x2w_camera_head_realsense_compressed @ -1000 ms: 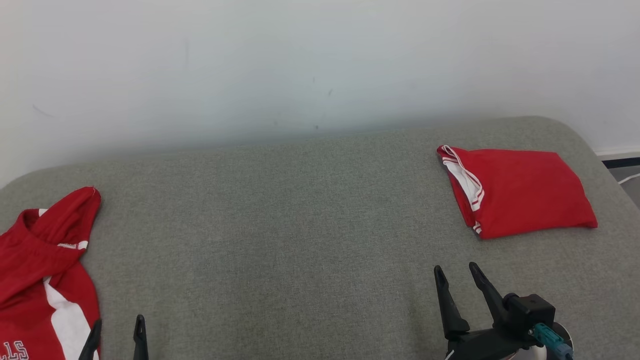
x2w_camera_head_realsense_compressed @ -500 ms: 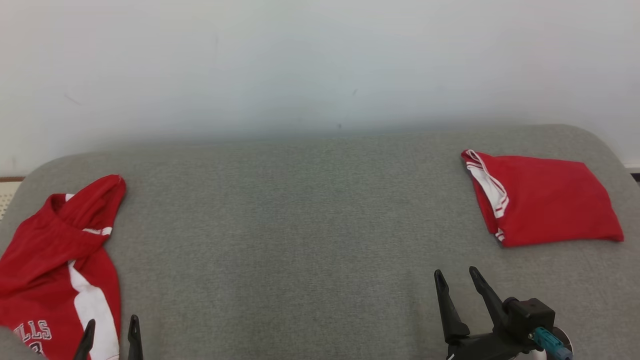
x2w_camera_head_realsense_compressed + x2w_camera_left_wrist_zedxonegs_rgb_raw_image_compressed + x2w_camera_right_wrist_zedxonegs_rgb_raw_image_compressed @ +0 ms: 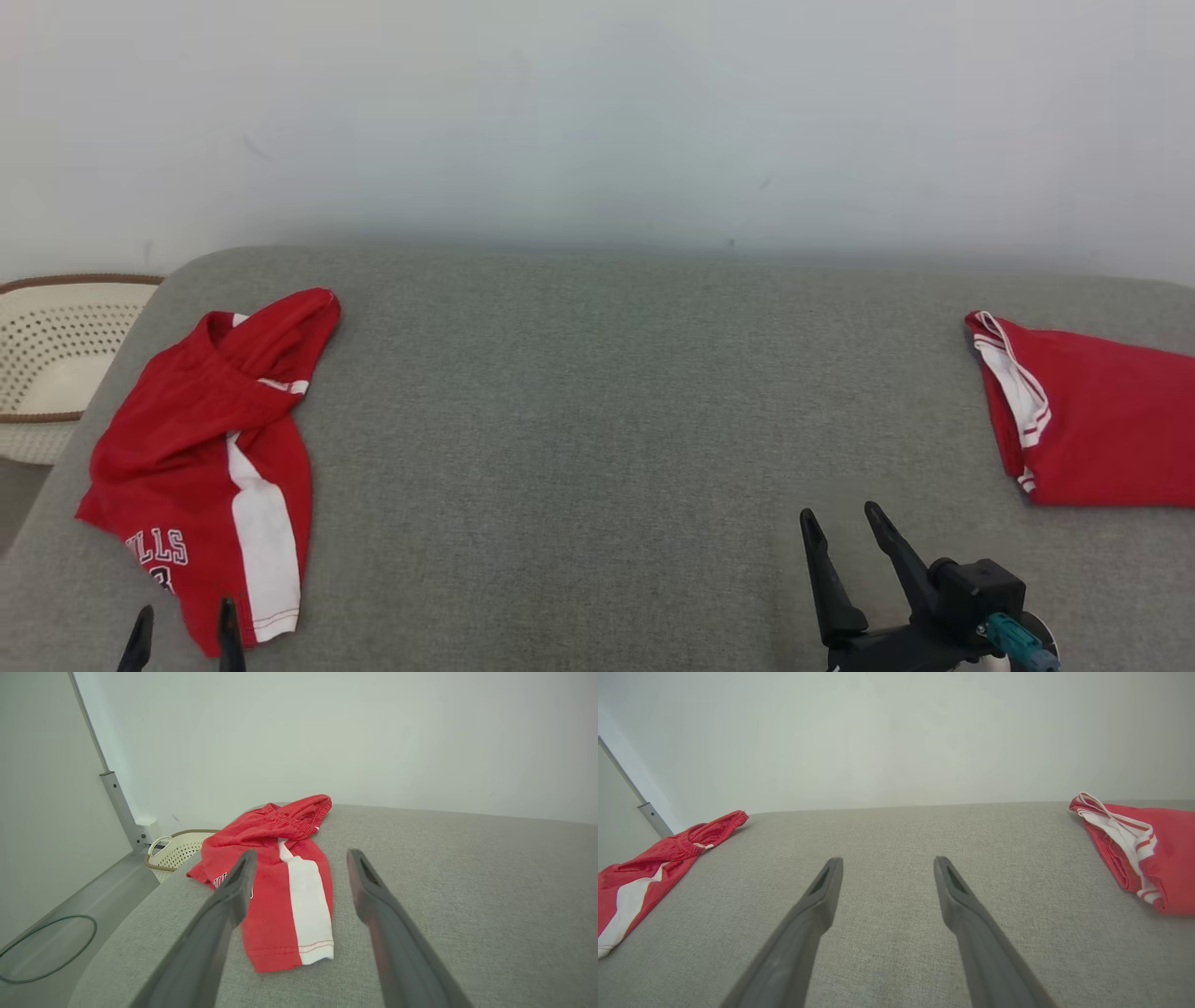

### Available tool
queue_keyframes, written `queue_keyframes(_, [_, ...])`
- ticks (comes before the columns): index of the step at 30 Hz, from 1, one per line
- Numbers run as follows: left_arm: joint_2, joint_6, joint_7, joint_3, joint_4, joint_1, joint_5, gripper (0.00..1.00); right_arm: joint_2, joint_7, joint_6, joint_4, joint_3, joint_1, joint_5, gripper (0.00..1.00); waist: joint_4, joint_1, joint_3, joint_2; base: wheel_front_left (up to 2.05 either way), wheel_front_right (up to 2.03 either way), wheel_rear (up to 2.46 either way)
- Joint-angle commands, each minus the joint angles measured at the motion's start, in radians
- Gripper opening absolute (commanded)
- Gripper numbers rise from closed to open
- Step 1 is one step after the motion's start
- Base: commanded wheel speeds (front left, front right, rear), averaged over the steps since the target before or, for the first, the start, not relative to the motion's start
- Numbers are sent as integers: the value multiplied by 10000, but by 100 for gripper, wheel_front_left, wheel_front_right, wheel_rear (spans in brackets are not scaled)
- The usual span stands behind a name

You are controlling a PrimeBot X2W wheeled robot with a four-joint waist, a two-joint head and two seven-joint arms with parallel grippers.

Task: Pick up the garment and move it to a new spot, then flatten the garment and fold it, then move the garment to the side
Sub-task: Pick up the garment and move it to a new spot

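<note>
A crumpled red garment (image 3: 210, 448) with a white side stripe and white lettering lies at the left end of the grey cushion (image 3: 597, 420). My left gripper (image 3: 185, 623) stands open just in front of its near hem; in the left wrist view the garment (image 3: 280, 877) lies beyond and between the spread fingers (image 3: 233, 891). My right gripper (image 3: 840, 527) is open over bare cushion at the lower right, nothing between its fingers (image 3: 822, 896). In the right wrist view the crumpled garment (image 3: 640, 872) lies far left.
A folded red garment (image 3: 1092, 420) with white trim rests at the cushion's right end, also at the right in the right wrist view (image 3: 1148, 844). A cream perforated basket (image 3: 51, 359) stands beyond the cushion's left edge. A white wall runs behind.
The head camera has turned left: the whole scene has shifted right, bringing the basket and all of the crumpled garment into view. Both grippers stay open.
</note>
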Motion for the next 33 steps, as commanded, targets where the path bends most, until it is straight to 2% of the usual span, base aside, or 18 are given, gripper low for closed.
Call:
queue_keyframes(1, [57,33,14,31,-25,143,-88,100,-40,-6,3,17,39,-7,35,100,330,0,-17,0,0,0,0])
queue_keyframes(19, [117,264,106,1,-24,244,-206,100,-152,-124,3,277,446,-201,257,100,2111,0,-80,0,0,0,0])
queue_keyframes(26, [186,265,118,14,-19,251,-309,100,-180,-183,1,317,541,-258,304,100,2604,0,-98,0,0,0,0])
queue_keyframes(33, [231,338,122,26,-80,327,-359,100,-133,-202,3,345,614,-257,324,100,2814,0,-111,0,0,0,0])
